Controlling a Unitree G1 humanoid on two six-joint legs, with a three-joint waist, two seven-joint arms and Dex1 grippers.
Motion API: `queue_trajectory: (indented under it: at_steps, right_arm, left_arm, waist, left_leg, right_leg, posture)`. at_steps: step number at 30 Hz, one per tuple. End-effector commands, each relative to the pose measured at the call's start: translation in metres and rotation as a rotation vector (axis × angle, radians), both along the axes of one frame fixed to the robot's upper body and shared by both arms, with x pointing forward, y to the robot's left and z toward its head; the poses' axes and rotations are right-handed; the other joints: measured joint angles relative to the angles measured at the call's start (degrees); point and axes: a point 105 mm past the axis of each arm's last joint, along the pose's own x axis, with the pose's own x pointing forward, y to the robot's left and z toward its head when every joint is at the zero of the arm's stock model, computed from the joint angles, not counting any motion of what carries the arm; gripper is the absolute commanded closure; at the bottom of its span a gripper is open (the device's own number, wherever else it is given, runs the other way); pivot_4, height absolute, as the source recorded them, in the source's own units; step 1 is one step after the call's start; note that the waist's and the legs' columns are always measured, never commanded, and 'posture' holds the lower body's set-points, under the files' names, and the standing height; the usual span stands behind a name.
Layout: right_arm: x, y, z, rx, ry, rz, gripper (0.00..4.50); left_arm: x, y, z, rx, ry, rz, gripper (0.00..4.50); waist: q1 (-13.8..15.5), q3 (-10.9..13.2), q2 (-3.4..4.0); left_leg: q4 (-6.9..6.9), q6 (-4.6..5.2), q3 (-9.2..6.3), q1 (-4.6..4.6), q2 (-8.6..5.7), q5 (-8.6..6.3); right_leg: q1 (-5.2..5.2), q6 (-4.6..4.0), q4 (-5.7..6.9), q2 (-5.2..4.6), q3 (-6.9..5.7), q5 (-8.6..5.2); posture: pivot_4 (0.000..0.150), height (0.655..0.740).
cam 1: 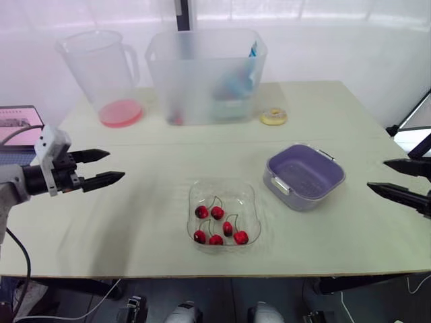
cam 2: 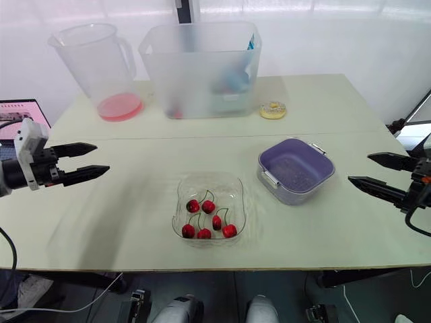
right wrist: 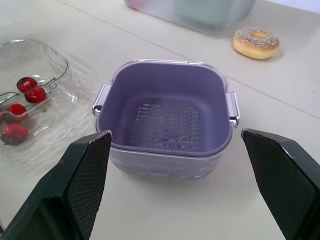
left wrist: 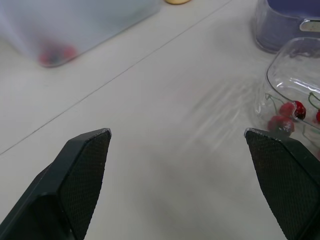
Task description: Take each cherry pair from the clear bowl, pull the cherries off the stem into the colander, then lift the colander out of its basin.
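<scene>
Clear bowl [cam 1: 250, 195] at the near middle of the bench [cam 1: 135, 222]; six red cherries [cam 1: 217, 212] lie inside it, all on the bowl's floor, with thin dark stems arching above them; which cherries share a stem cannot be told for every one. One purple colander [right wrist: 165, 95], square with rounded corners and a perforated floor, sits nested in one clear basin [right wrist: 165, 167] with two small side handles; colander and basin stand just beside the bowl, to its right and a little farther from the robot, not touching it.

Left hand [cam 1: 116, 165] hovers above the bench well to the left of the bowl, its two black fingers spread apart, nothing between them; the tips point toward the bench's middle. Right hand [cam 2: 359, 168] hovers near the right edge of the bench, to the right of the basin and apart from it; its two fingers likewise stand apart and hold nothing; the right wrist view looks between them straight at the colander.

Along the far side of the bench, three further items: one clear jug [cam 1: 101, 67] with a handle and a pink layer at its foot, at far left; one large translucent tub [cam 1: 205, 74] beside it, holding blurred blue and red contents; one small doughnut [cam 1: 274, 116] just right of the tub.
</scene>
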Motion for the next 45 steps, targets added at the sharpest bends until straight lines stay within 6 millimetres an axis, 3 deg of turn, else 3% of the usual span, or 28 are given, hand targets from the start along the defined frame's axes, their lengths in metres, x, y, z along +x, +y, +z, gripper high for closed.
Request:
queue_trajectory:
  at_steps: [1,16,24,27,30,34,37,39,42,45]
  right_arm:
    - [-0.002,0.004,0.011,0.007,-0.048,0.024,0.05]
    - [-0.004,0.003,0.007,-0.008,-0.042,0.045,0.05]
    - [0.002,0.023,0.006,-0.051,-0.009,0.088,0.05]
    - [0.012,0.044,0.007,-0.138,-0.004,0.129,0.05]
    - [0.021,0.074,0.009,-0.245,0.008,0.178,0.05]
    - [0.025,0.136,0.02,-0.29,-0.074,0.33,0.05]
    - [0.032,0.166,0.015,-0.337,-0.007,0.373,0.05]
    - [0.035,0.189,0.002,-0.466,0.075,0.432,0.05]
    - [0.039,0.21,0.0,-0.528,0.084,0.489,0.05]
    - [0.044,0.25,-0.009,-0.551,0.114,0.551,0.05]
  left_arm:
    - [-0.007,-0.002,0.009,-0.015,-0.022,-0.03,0.0]
    - [0.002,-0.001,0.009,-0.039,-0.051,0.027,0.0]
    - [-0.012,-0.016,0.019,-0.148,-0.064,-0.055,0.0]
    - [-0.017,-0.021,0.015,-0.15,-0.037,-0.081,0.0]
    - [-0.026,-0.028,-0.003,-0.1,0.019,-0.109,0.0]
    - [-0.041,-0.04,-0.03,-0.063,0.073,-0.147,0.0]
    - [-0.043,-0.051,-0.029,-0.102,0.067,-0.157,0.0]
    - [-0.044,-0.06,-0.023,-0.153,0.056,-0.182,0.0]
    - [-0.046,-0.066,-0.021,-0.169,0.056,-0.2,0.0]
    - [-0.046,-0.066,-0.023,-0.154,0.057,-0.2,0.0]
  waist:
    - [0.0,0.0,0.0]
    - [0.0,0.0,0.0]
    - [-0.2,0.0,0.0]
    - [-0.3,0.0,0.02]
    - [-0.4,0.0,0.08]
    - [-0.3,0.0,0.07]
    - [0.1,0.1,-0.03]
    - [0.2,0.1,-0.01]
    - [0.1,0.1,-0.08]
    - [-0.7,0.1,-0.08]
  left_leg:
    - [0.0,0.0,0.02,0.0,0.0,0.0]
    - [0.0,0.01,0.11,0.01,0.01,-0.01]
    - [0.0,0.01,0.12,-0.01,0.04,-0.01]
    - [0.0,0.01,0.15,0.01,0.06,-0.01]
    - [-0.02,0.02,0.3,0.01,0.13,-0.01]
    - [-0.11,0.06,0.46,-0.01,0.31,-0.05]
    - [-0.05,0.03,0.43,-0.04,0.53,-0.05]
    - [-0.01,0.01,0.4,-0.05,0.56,-0.05]
    - [-0.07,0.01,0.37,-0.14,0.58,-0.06]
    - [-0.01,0.01,0.49,-0.62,0.57,-0.06]
  right_leg:
    - [0.0,0.0,0.0,0.0,0.0,0.0]
    - [-0.07,0.0,0.05,0.0,0.1,0.0]
    - [-0.13,0.01,0.08,0.0,0.15,0.0]
    - [-0.21,0.01,0.14,0.0,0.28,0.0]
    - [-0.32,0.01,0.19,0.03,0.44,0.0]
    - [-0.41,0.0,0.09,0.19,0.6,0.01]
    - [-0.4,-0.04,0.03,0.4,0.63,0.03]
    - [-0.41,-0.05,0.05,0.46,0.68,0.04]
    - [-0.51,-0.05,0.04,0.5,0.72,0.04]
    - [-1.09,-0.05,0.17,0.48,0.81,0.06]
  posture:
    - [0.15,0.74]
    - [0.15,0.74]
    - [0.15,0.74]
    - [0.15,0.74]
    - [0.15,0.74]
    - [0.15,0.74]
    - [0.15,0.74]
    - [0.15,0.74]
    - [0.15,0.74]
    - [0.15,0.74]
